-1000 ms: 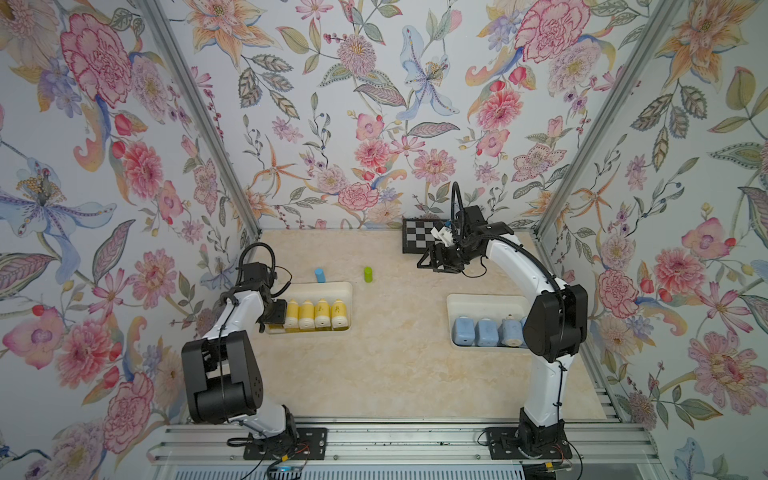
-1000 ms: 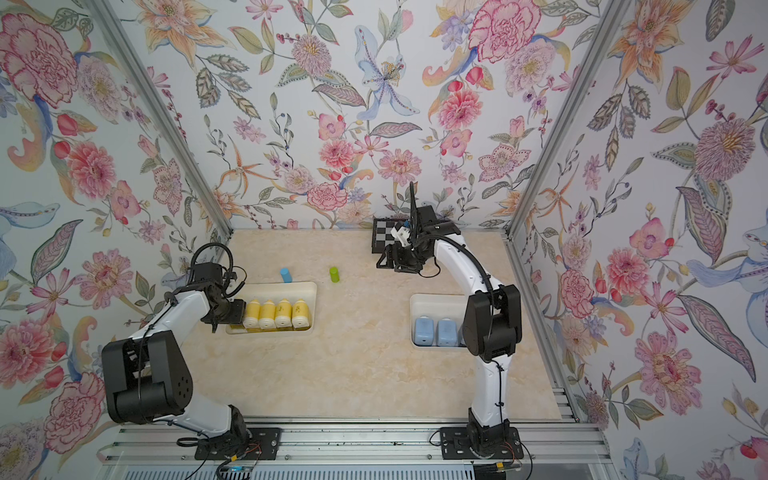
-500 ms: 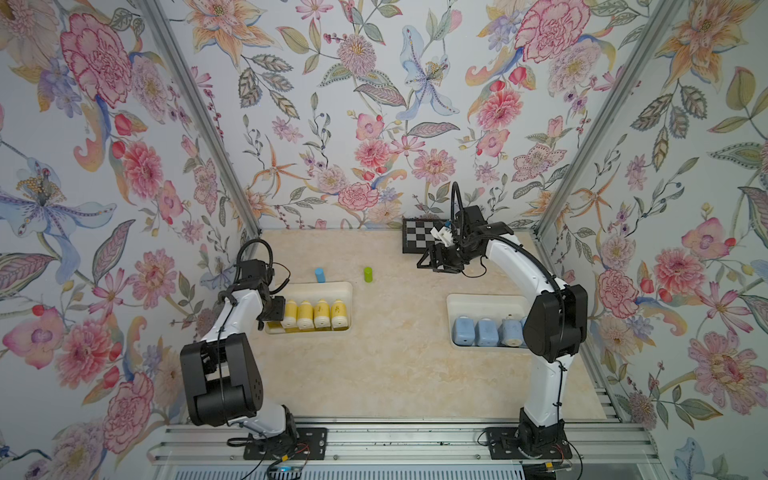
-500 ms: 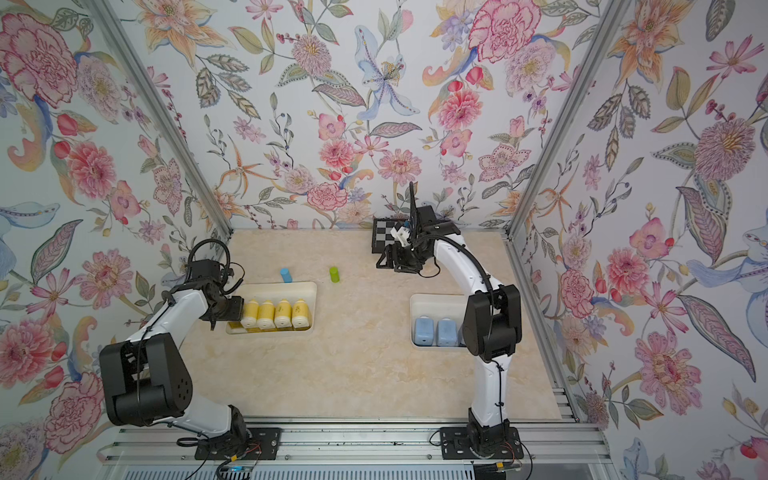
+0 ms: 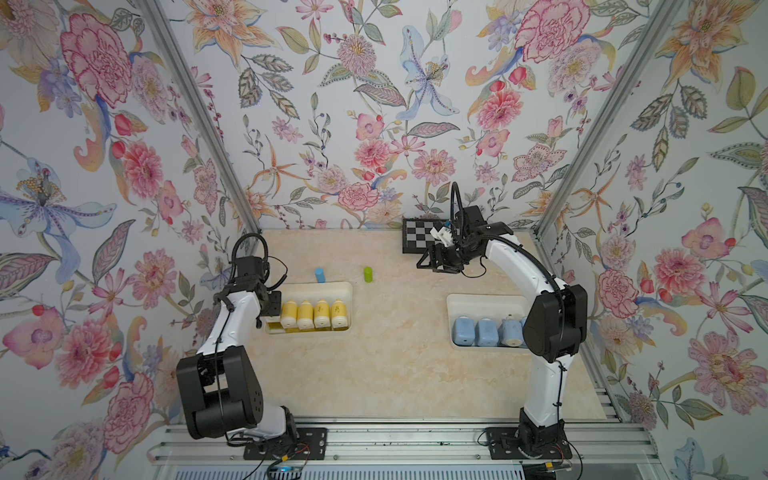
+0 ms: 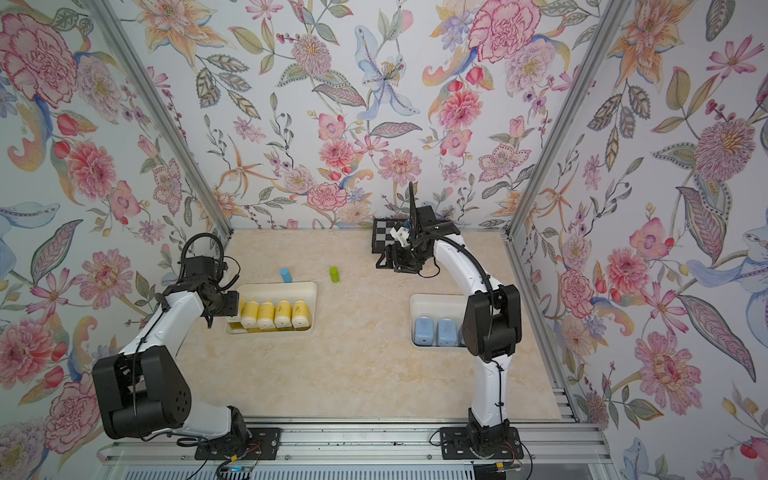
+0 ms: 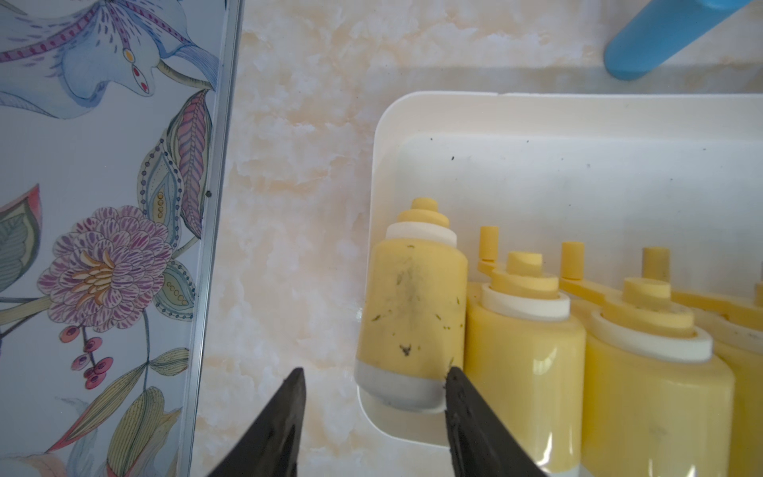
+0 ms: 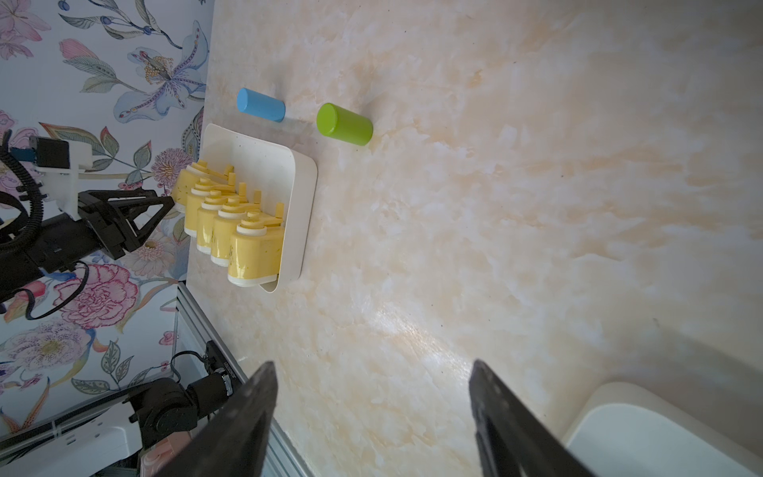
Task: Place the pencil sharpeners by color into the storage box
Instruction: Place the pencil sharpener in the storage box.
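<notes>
The left arm (image 5: 226, 328) climbs from its base at 7 o'clock of the table (image 5: 395, 374), folds at the elbow and reaches to 9 o'clock. There the left gripper (image 7: 373, 375) hangs at the 9 o'clock end of the yellow-filled tray (image 5: 328, 291). Its jaws stand apart astride the base of the end sharpener (image 7: 413, 314): one fingertip (image 7: 452, 378) touches its side, the other is clear of it, over bare table. That piece leans a little from its neighbours, its base over the tray's corner rim.

The right arm (image 5: 519, 270) rises from 5 o'clock, its elbow covering the 3 o'clock end of the blue-filled tray (image 5: 482, 306), and stretches back toward 1 o'clock. The right gripper (image 8: 371, 363) hovers above the table just at 6 o'clock of the checkerboard (image 5: 413, 239), jaws wide apart, nothing between them.

Counted: five yellow pencil sharpeners (image 8: 252, 256) stand side by side in their tray at 9 o'clock, all five plain in the right wrist view. Three blue pencil sharpeners (image 5: 487, 331) stand in a row in their tray at 3 o'clock, with a sliver of a fourth at the elbow's edge. There are two trays. One blue cylinder (image 5: 319, 274) and one green cylinder (image 5: 368, 274) stand upright, the blue just at 12 o'clock of the yellow-filled tray, the green off its 1 o'clock corner
</notes>
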You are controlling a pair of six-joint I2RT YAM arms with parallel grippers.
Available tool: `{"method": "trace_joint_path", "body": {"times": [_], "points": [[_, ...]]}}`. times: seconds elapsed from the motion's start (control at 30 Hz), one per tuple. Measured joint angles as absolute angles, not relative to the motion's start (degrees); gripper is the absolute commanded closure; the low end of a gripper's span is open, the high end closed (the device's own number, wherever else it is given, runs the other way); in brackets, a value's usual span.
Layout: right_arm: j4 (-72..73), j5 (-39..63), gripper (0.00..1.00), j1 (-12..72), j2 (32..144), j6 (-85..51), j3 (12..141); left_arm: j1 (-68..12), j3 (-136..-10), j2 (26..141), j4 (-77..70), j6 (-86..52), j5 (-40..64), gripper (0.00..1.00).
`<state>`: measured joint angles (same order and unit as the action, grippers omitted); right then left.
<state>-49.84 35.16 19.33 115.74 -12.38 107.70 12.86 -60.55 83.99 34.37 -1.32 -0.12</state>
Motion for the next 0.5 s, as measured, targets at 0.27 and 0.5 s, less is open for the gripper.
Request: {"method": "trace_joint_path", "body": {"times": [0.27, 0.5], "points": [[-49.84, 35.16, 0.26, 19.33, 115.74, -12.36, 107.7, 12.86, -60.51, 83.99, 32.21, -3.01, 0.86, 0.58], [-49.84, 35.16, 0.26, 19.33, 115.74, -12.36, 107.7, 12.86, -58.81, 83.61, 30.11, -4.23, 1.41, 0.72]]}}
